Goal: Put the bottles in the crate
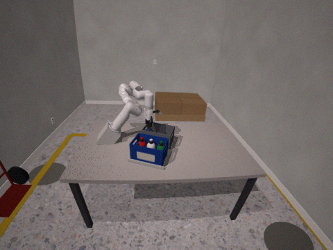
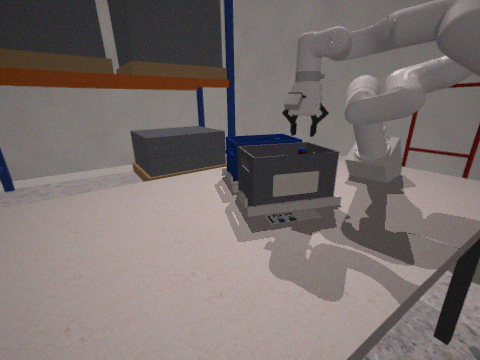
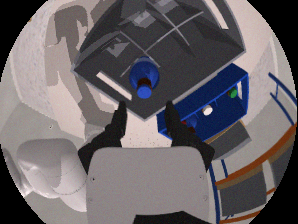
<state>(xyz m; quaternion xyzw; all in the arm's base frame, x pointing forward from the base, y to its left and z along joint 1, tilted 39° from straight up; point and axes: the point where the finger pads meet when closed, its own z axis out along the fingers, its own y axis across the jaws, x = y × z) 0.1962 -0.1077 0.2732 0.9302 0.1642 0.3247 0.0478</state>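
My gripper (image 1: pixel 149 122) (image 2: pixel 305 128) (image 3: pixel 145 108) is open and empty, hanging a little above the near corner of the grey crate (image 1: pixel 168 130) (image 2: pixel 260 175) (image 3: pixel 220 36). A blue-capped bottle (image 2: pixel 302 150) (image 3: pixel 144 82) stands upright in that corner compartment, directly below the fingers and apart from them. The blue crate (image 1: pixel 147 157) (image 2: pixel 234 149) (image 3: pixel 229 119) sits beside the grey one and holds a red bottle (image 1: pixel 141 142), a white bottle (image 1: pixel 151 144) (image 3: pixel 208 111) and a green bottle (image 1: pixel 160 146) (image 3: pixel 233 95). The pick list (image 2: pixel 282 218) lies on the table in front of the grey crate.
Cardboard boxes (image 1: pixel 180 104) stand on the floor behind the table. A grey box on a pallet (image 2: pixel 175 145) and a blue shelving rack (image 2: pixel 228 65) are beyond the table. The arm's base (image 1: pixel 107 135) sits at the table's back left.
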